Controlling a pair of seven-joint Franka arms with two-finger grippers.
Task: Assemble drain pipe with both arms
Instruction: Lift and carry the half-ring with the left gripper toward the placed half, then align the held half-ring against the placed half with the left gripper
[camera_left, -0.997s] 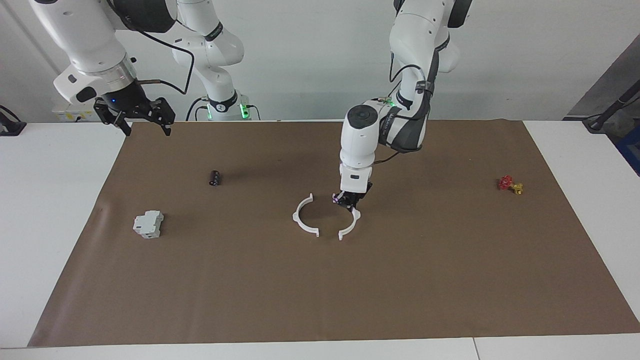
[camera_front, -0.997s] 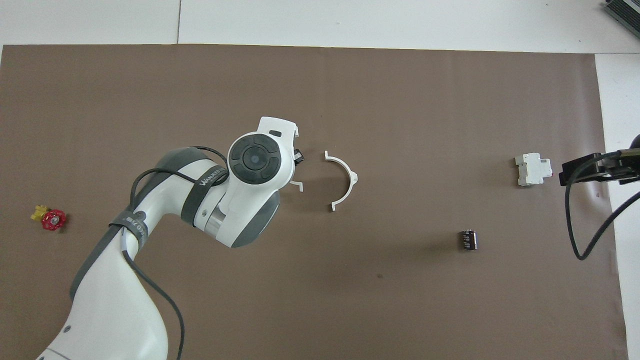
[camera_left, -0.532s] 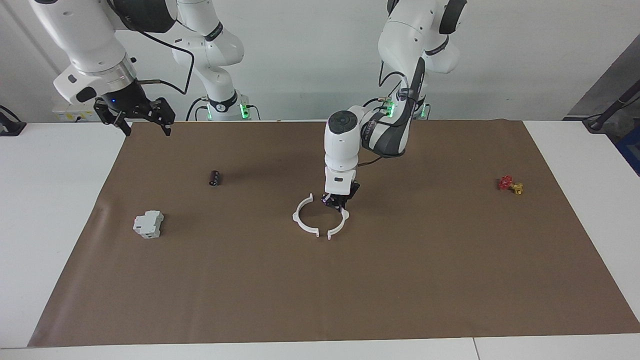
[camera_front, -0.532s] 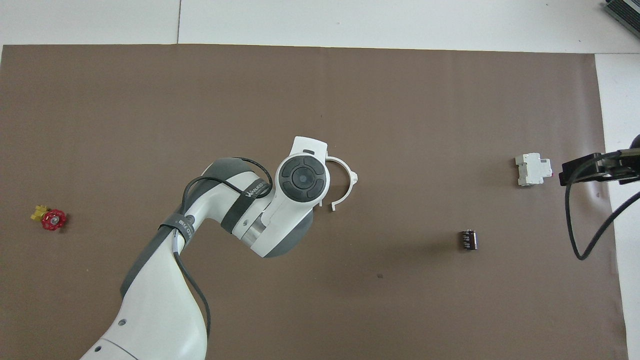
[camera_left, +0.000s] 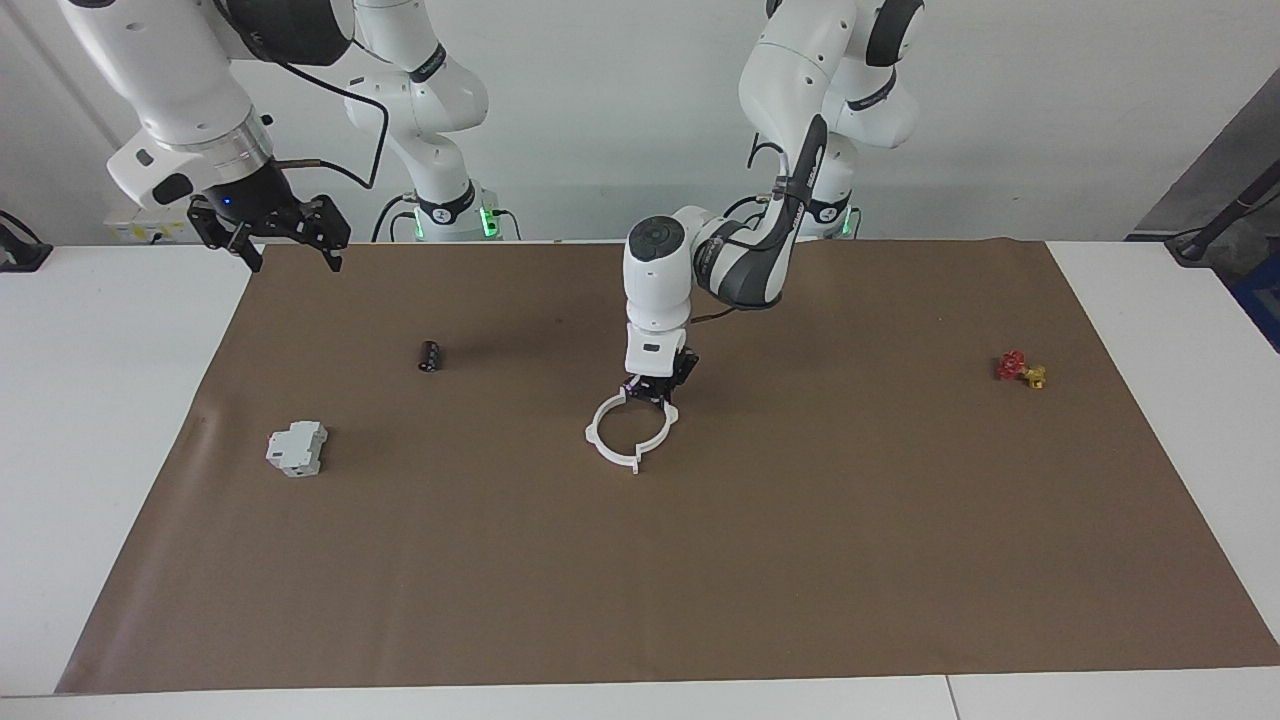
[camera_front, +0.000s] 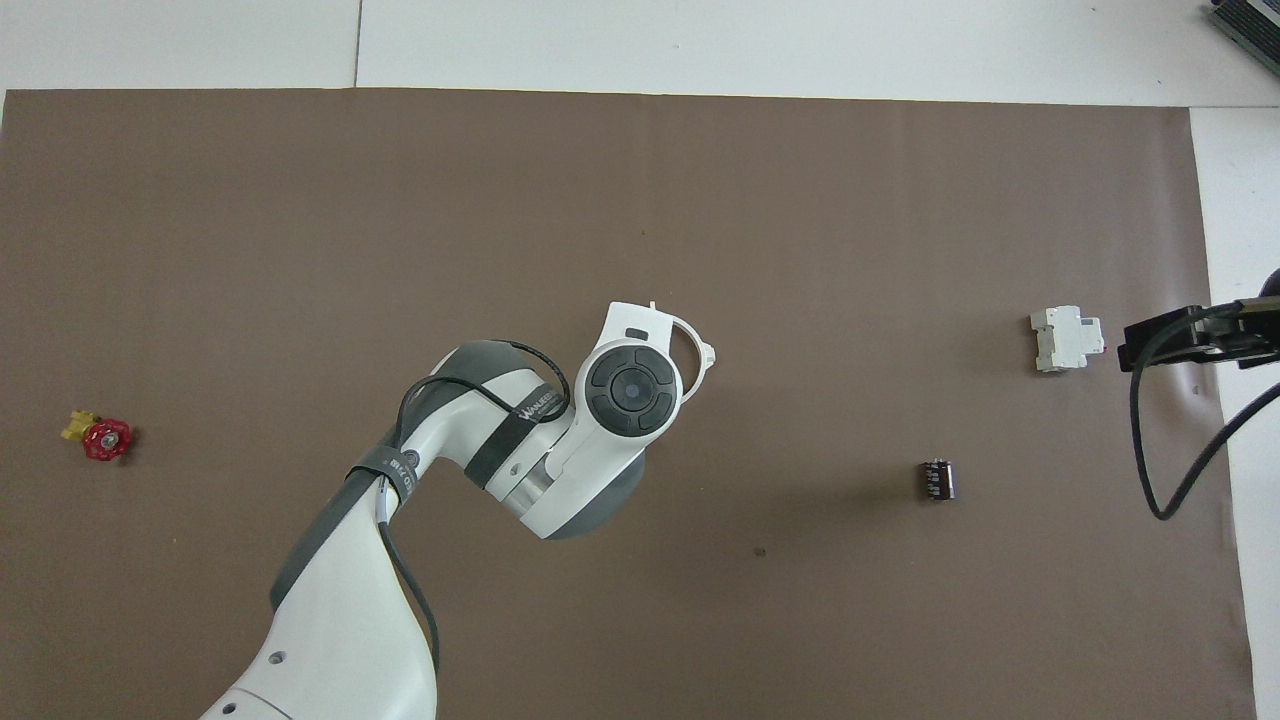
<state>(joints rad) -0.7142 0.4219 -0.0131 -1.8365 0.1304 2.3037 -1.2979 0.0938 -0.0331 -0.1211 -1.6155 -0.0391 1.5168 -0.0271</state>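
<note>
The drain pipe lies at the middle of the mat as two white half-rings that now form one closed ring. One half-ring (camera_left: 591, 436) rests on the mat. My left gripper (camera_left: 652, 392) is down at the ring, shut on the other half-ring (camera_left: 668, 430), whose ends meet the first one's. In the overhead view the left wrist covers most of the ring, and only an arc (camera_front: 703, 352) shows. My right gripper (camera_left: 292, 258) (camera_front: 1160, 335) waits open and holds nothing, up in the air over the mat's edge at the right arm's end.
A brown mat (camera_left: 800, 560) covers the table. A grey-white boxy block (camera_left: 297, 447) (camera_front: 1065, 338) and a small black cylinder (camera_left: 429, 355) (camera_front: 937, 479) lie toward the right arm's end. A red-and-yellow valve (camera_left: 1020, 369) (camera_front: 100, 437) lies toward the left arm's end.
My left gripper has lowered its half-ring and carried it over the mat toward the right arm's end, closing the gap until both halves meet. The right arm has not moved.
</note>
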